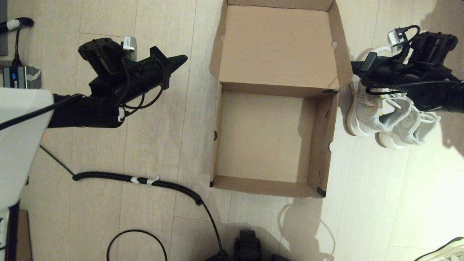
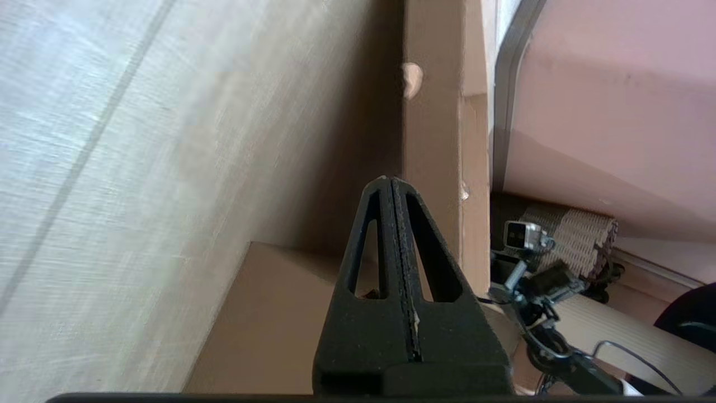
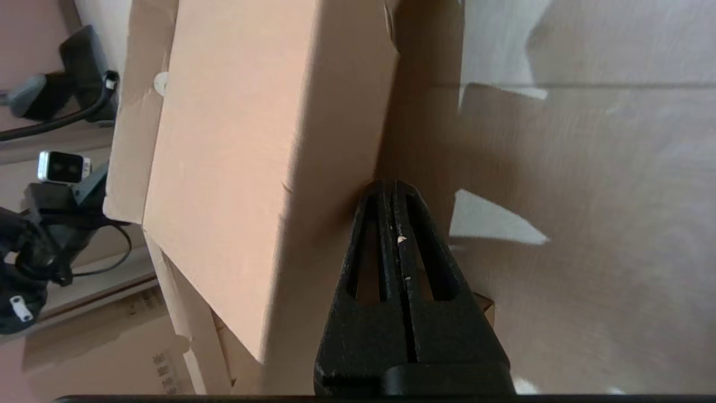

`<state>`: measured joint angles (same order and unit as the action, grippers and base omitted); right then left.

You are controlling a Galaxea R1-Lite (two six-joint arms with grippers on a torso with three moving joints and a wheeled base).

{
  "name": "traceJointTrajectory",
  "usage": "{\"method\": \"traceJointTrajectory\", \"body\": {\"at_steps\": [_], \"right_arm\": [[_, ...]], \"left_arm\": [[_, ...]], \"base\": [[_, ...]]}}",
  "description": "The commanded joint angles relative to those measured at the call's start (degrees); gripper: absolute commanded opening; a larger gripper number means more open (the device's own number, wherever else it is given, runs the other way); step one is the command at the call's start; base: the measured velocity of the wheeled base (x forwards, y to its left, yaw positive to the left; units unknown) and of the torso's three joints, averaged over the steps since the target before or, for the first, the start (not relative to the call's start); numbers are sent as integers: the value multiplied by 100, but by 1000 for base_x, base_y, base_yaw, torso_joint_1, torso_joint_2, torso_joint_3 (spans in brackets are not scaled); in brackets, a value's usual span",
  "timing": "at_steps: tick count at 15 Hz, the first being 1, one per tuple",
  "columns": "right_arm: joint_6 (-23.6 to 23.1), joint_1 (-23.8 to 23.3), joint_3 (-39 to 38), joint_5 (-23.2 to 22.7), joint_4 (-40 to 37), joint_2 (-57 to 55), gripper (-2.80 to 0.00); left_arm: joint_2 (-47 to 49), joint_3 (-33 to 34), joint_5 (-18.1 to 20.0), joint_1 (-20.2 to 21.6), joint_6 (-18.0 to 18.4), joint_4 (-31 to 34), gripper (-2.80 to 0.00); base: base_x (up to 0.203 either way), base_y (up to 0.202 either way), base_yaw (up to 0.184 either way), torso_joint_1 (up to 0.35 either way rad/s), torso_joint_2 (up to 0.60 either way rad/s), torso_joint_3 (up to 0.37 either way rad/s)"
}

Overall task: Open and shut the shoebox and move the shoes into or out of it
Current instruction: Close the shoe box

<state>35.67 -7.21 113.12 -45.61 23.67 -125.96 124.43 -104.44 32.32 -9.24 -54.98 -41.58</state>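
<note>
The shoebox [image 1: 261,186] lies open in the middle of the floor with nothing inside it. Its lid [image 1: 277,47] is folded back flat on the far side. The white shoes [image 1: 384,119] stand side by side on the floor just right of the box, partly hidden under my right arm. My right gripper [image 1: 353,67] is shut, its tip against the outside of the lid's right wall [image 3: 235,168]. My left gripper [image 1: 184,58] is shut and empty, pointing at the lid's left wall [image 2: 436,140] with a gap of floor between. Each wrist view shows its own gripper, the left [image 2: 390,180] and the right [image 3: 391,184], with jaws pressed together.
A black corrugated cable [image 1: 145,179] runs across the floor left of the box. A white housing [image 1: 18,145] and a grey device [image 1: 20,77] stand at the far left. A white sneaker with black edging [image 1: 444,250] lies at the bottom right corner.
</note>
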Motion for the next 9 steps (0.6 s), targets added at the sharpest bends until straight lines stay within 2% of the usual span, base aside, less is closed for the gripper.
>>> {"method": "traceJointTrajectory", "body": {"at_steps": [1,4,6,9], "right_arm": [[19,59,-7,-18,21,-113,-280],[26,70,7,43,39,-197,-280],[188,70,9,31,195,-248,-280],[1080,62,0,6,652,-294,-280]], "left_arm": [[-60,11,20,1,-30,-25,-280],[-48,2,20,-8,-30,-18,-280],[129,-150,106,-8,-30,24,-280],[706,-667,392,-6,-46,-26,-280]], "base": [[0,0,0,0,0,0],[0,0,0,0,0,0],[0,0,0,0,0,0],[0,0,0,0,0,0]]}}
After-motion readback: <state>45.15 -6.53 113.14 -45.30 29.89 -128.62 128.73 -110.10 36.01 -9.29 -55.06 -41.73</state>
